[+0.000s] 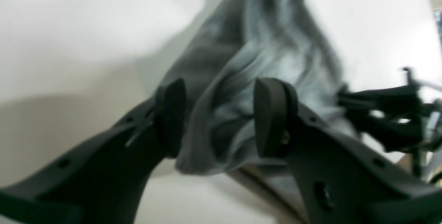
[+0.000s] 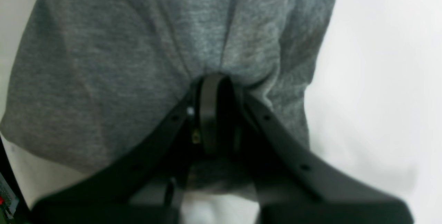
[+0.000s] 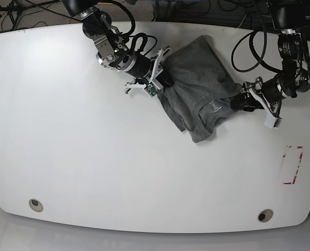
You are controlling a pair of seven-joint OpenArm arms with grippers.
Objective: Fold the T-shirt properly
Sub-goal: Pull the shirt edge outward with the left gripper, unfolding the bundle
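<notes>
The dark heather-grey T-shirt (image 3: 196, 86) lies crumpled on the white table (image 3: 92, 146), at the back right of centre. My right gripper (image 2: 212, 82) is shut on a bunched fold at the shirt's left edge, and the cloth (image 2: 121, 61) fans out beyond its tips. In the base view that gripper (image 3: 164, 78) sits at the shirt's left side. My left gripper (image 1: 221, 117) stands open at the shirt's right edge (image 3: 237, 103), its pads (image 1: 171, 117) wide apart with a loose fold of the shirt (image 1: 241, 79) between and behind them. The left wrist view is motion-blurred.
A red-outlined mark (image 3: 291, 164) sits near the table's right edge. Two round holes (image 3: 35, 205) (image 3: 264, 215) lie near the front edge. Cables (image 3: 249, 47) hang over the back edge. The other arm's black frame (image 1: 380, 113) shows past the shirt in the left wrist view.
</notes>
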